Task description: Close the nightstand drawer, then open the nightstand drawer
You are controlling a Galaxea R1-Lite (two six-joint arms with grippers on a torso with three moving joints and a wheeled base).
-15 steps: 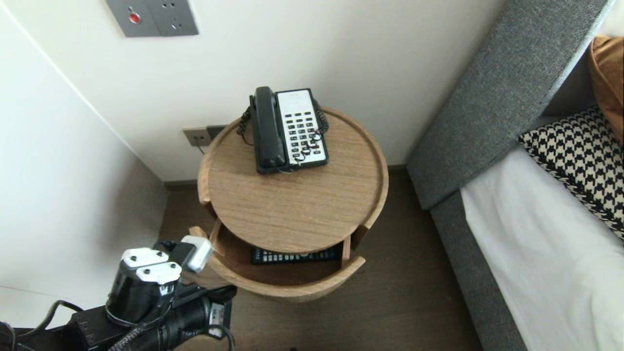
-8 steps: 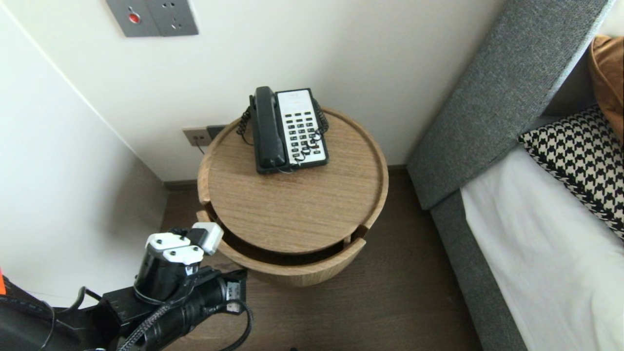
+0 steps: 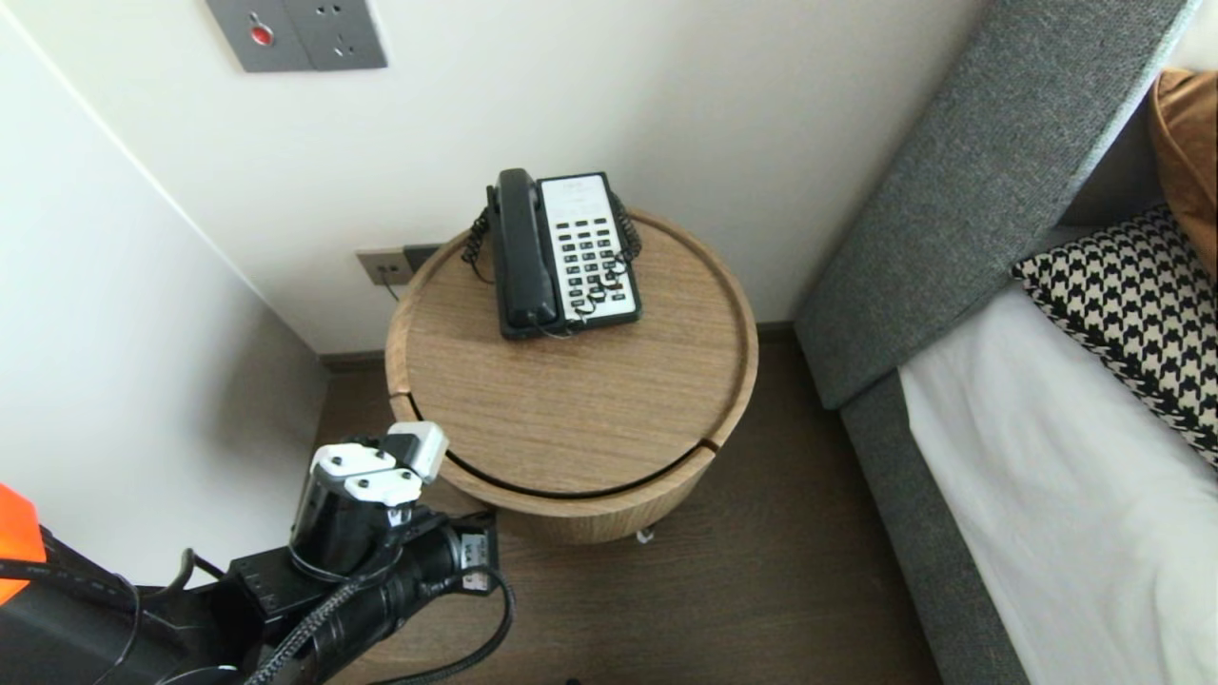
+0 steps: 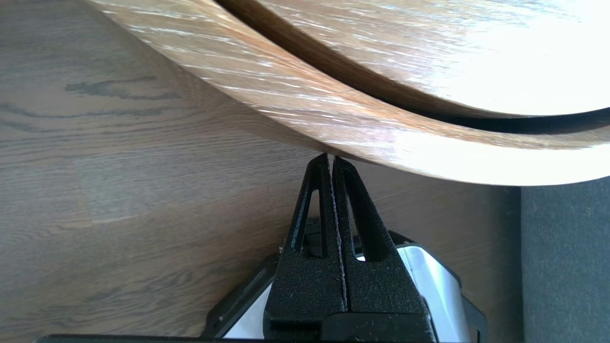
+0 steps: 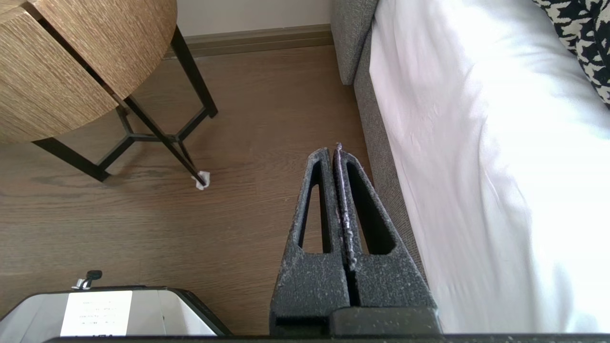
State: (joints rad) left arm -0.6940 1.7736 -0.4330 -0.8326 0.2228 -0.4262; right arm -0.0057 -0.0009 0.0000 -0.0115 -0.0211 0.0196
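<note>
Drawer first: in the left wrist view we see its curved front as a pale, fine-grained wooden band, with only a thin dark seam between it and the top above, so we judge it shut into the round table. The left gripper has its two black, grainy fingers pressed together into one blunt wedge, holding nothing, and the tip touches the lower edge of that front. Closed like this it suits pushing rather than grasping, as the smooth front shows no handle. Beneath lies the floor of dark planks. In the right wrist view the right gripper is likewise closed and empty, hanging over the floor between the table's thin black metal legs and the bed, well apart from the work, which we take as parked. In the head view the table stands in the corner beside the grey woven headboard, the drawer flush under its rimmed top on the near side, the left gripper at its left end. A black-and-white phone sits at the back by the wall, likely to keep its coiled cord near the socket, and a houndstooth pillow lies on the white sheet.
</note>
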